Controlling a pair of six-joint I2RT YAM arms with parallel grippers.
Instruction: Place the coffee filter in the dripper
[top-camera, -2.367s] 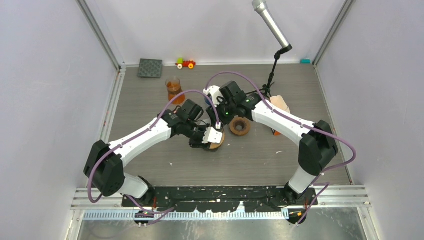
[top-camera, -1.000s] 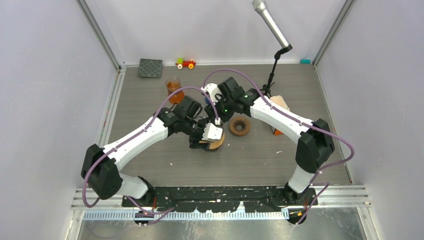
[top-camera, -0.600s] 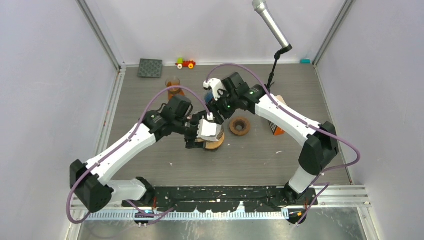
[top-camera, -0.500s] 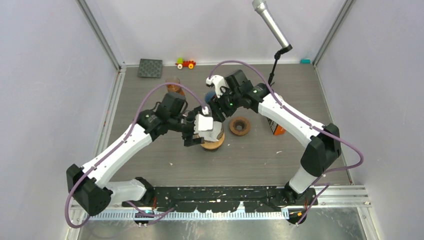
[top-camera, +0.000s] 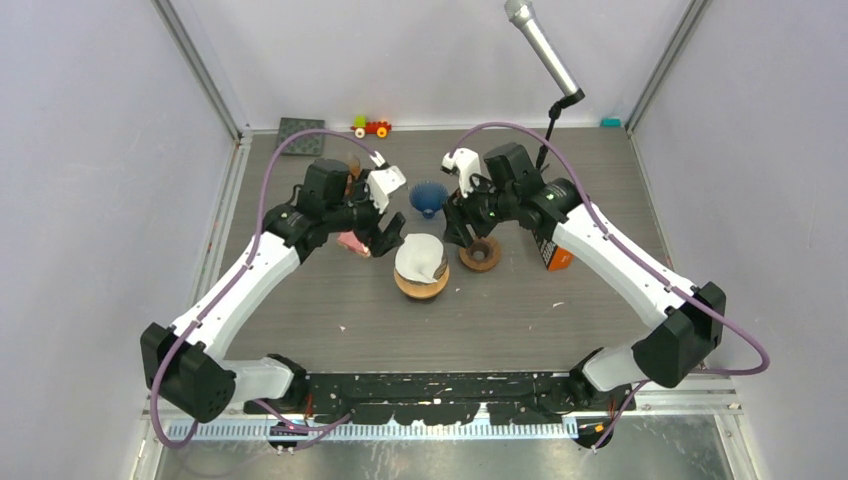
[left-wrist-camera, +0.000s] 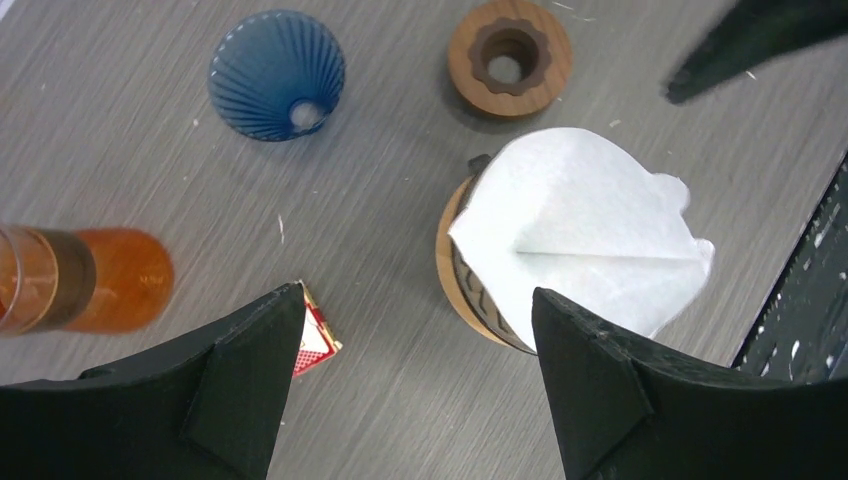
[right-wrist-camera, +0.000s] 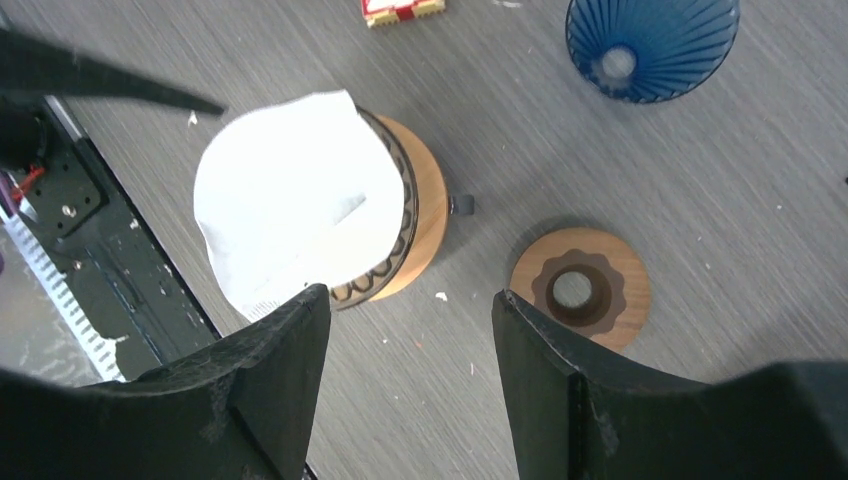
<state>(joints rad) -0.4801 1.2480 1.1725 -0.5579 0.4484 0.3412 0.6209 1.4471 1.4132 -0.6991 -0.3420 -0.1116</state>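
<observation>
A white paper coffee filter (top-camera: 420, 257) sits in the mouth of the wooden-collared dripper (top-camera: 421, 287) at mid-table, its edge sticking up above the rim. It also shows in the left wrist view (left-wrist-camera: 585, 235) and the right wrist view (right-wrist-camera: 295, 205). My left gripper (top-camera: 386, 239) is open and empty, just left of the dripper (left-wrist-camera: 447, 272). My right gripper (top-camera: 456, 230) is open and empty, just right of the dripper (right-wrist-camera: 428, 205). Neither gripper touches the filter.
A blue ribbed cone (top-camera: 428, 197) lies behind the dripper, a wooden ring (top-camera: 480, 252) to its right. A red packet (top-camera: 352, 243) and an orange glass carafe (left-wrist-camera: 90, 285) are at the left. An orange box (top-camera: 556, 258) and a microphone stand (top-camera: 545, 150) are at the right.
Both grippers have risen and drawn back from the dripper, the left one to the left, the right one to the right. The filter now shows uncovered in the dripper.
</observation>
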